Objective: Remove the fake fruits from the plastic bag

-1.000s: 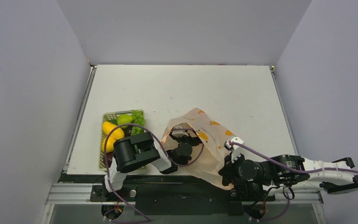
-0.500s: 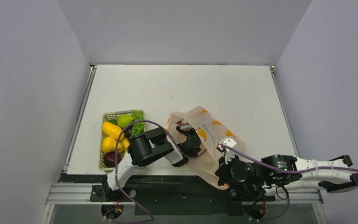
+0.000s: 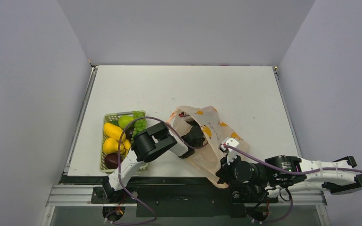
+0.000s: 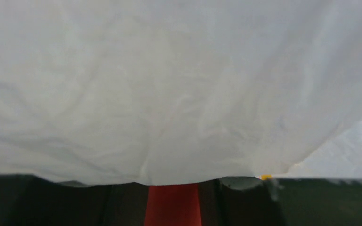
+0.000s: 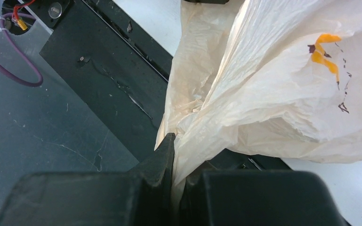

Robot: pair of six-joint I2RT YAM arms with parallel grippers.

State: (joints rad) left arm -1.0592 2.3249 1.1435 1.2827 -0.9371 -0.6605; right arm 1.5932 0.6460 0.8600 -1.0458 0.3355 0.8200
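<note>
Reaching into the open mouth of the plastic bag [image 3: 217, 132], the left gripper [image 3: 194, 136] has only its fingertips hidden by the thin plastic in the overhead view. The bag lies on the white counter [image 3: 193, 84], near its front edge, right of centre, its mouth facing left.

Left wrist view: crinkled pale plastic fills nearly the whole picture. A red object [image 4: 172, 207] shows at the bottom edge, directly between the two dark fingers [image 4: 52, 202]. Only a narrow strip of it is visible, so it cannot be identified. Whether the left gripper is clamped on the red object or merely straddling it cannot be told.

Right wrist view: the right gripper [image 5: 179, 160] is pressed together on a gathered fold of the bag, with the plastic rising taut from the pinch. Overhead, this pinch sits at the bag's near corner, at the front edge of the counter.

A light green basket [image 3: 111, 114] stands on the counter to the left of the bag, apart from it, partly covered by the left arm. Toy fruits lie in it: a yellow fruit [image 3: 113, 130], a green fruit [image 3: 125, 121], green grapes [image 3: 140, 123] at the back right corner, and a dark purple fruit [image 3: 112, 160] at the near end.
</note>
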